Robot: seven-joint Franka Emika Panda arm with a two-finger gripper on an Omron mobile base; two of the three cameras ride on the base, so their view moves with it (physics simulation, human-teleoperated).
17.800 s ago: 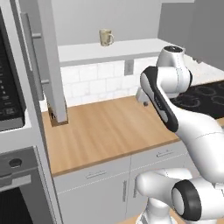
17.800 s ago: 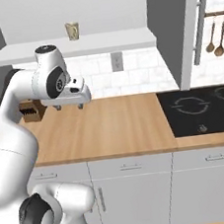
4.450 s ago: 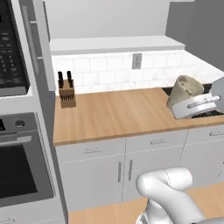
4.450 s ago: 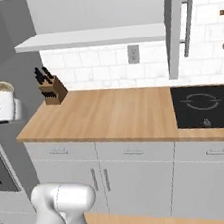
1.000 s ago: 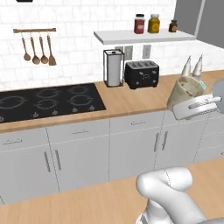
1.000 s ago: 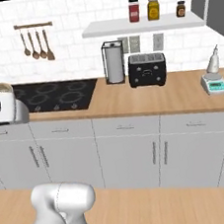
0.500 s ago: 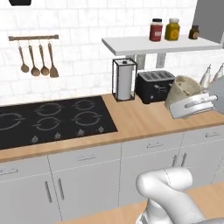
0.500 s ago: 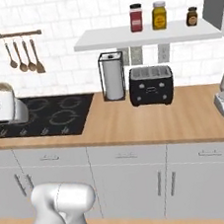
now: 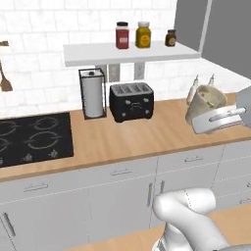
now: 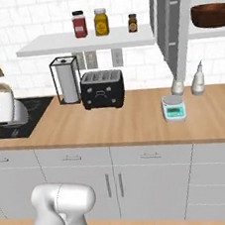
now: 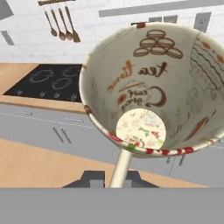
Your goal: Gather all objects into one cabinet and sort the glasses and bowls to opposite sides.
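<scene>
Gripping: fingers (image 11: 111,180) closed on the handle of the beige mug (image 11: 153,87)
Mug: tilted, held in the air above the bench (image 9: 147,135), mouth facing the hand camera
Bench: toaster (image 10: 101,89), paper towel holder (image 10: 67,80), small scale (image 10: 174,108)
Far: brown bowl (image 10: 210,15) on the open cabinet (image 10: 173,22) shelf

Counter (image 10: 136,126): front edge and centre bare; back edge occupied by paper towel holder (image 10: 68,80), toaster (image 10: 101,89), scale (image 10: 174,108), two bottles (image 10: 197,81); open cabinet door (image 10: 171,22) projects above right end.
</scene>
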